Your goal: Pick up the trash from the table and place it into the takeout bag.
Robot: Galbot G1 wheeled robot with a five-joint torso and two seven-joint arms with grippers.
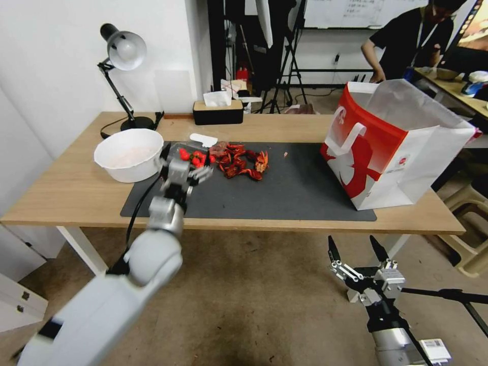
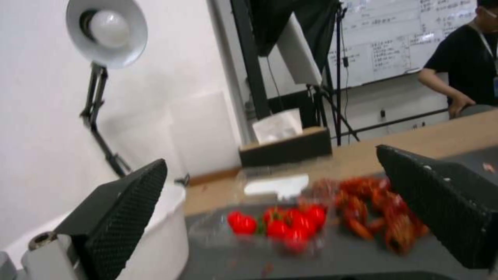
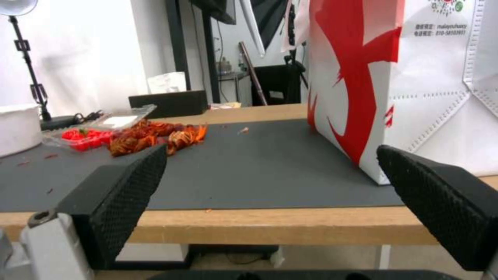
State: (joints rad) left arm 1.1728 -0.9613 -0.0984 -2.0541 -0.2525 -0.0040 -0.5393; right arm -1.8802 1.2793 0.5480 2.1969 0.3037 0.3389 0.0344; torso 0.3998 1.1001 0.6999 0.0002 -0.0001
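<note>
A pile of red crayfish shells (image 1: 241, 162) (image 2: 379, 217) (image 3: 150, 136) lies on the dark grey mat (image 1: 295, 188) of the table (image 1: 66, 188). Beside it is a clear plastic tray of small red fruit (image 1: 193, 156) (image 2: 280, 225). My left gripper (image 1: 184, 162) (image 2: 270, 159) hovers open just in front of this tray, holding nothing. The red-and-white takeout bag (image 1: 391, 147) (image 3: 415, 77) stands upright and open at the mat's right end. Below the table's front edge, my right gripper (image 1: 352, 244) (image 3: 270, 151) is open and empty, facing the mat.
A white bowl (image 1: 129, 152) sits at the mat's left edge, close to my left gripper. A desk lamp (image 1: 122, 51) and a black tissue box (image 1: 218, 109) stand along the back. A white scrap (image 1: 203, 138) lies behind the tray. The mat between shells and bag is bare.
</note>
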